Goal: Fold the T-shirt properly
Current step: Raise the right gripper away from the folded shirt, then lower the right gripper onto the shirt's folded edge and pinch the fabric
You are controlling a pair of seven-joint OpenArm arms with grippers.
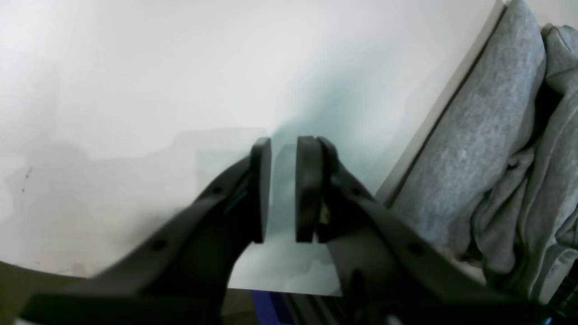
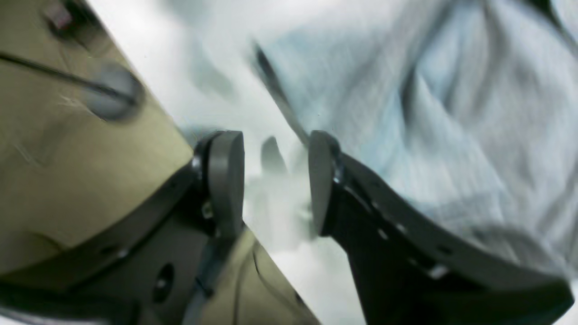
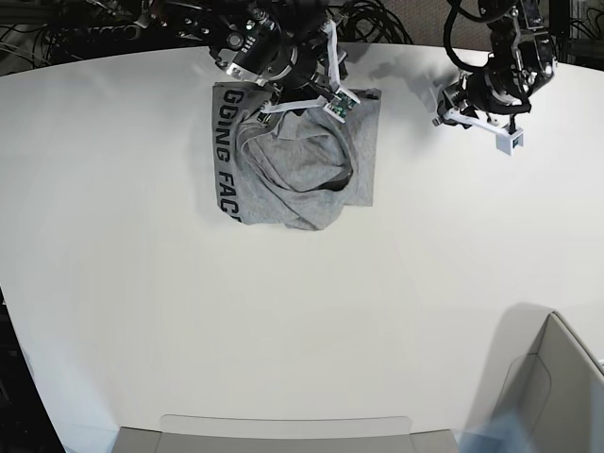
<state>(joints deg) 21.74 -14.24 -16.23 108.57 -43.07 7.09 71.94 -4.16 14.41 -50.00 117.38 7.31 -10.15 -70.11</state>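
The heather-grey T-shirt (image 3: 302, 165) lies crumpled at the back of the white table (image 3: 283, 311), with black lettering running down its left edge. My right arm (image 3: 264, 52) hangs over the shirt's far edge. The right gripper (image 2: 275, 180) is open and blurred, with bare table between its pads and rumpled shirt cloth (image 2: 442, 113) just past the right finger. My left arm (image 3: 491, 80) stands apart from the shirt, to its right. The left gripper (image 1: 283, 189) is open by a narrow gap over bare table, holding nothing. Folds of the T-shirt (image 1: 492, 149) fill that view's right side.
A grey plastic bin stands at the front right corner. A flat grey panel (image 3: 283, 436) runs along the front edge. Cables (image 3: 57, 28) lie behind the table. The table's edge and a tan surface (image 2: 67, 158) show at the left of the right wrist view.
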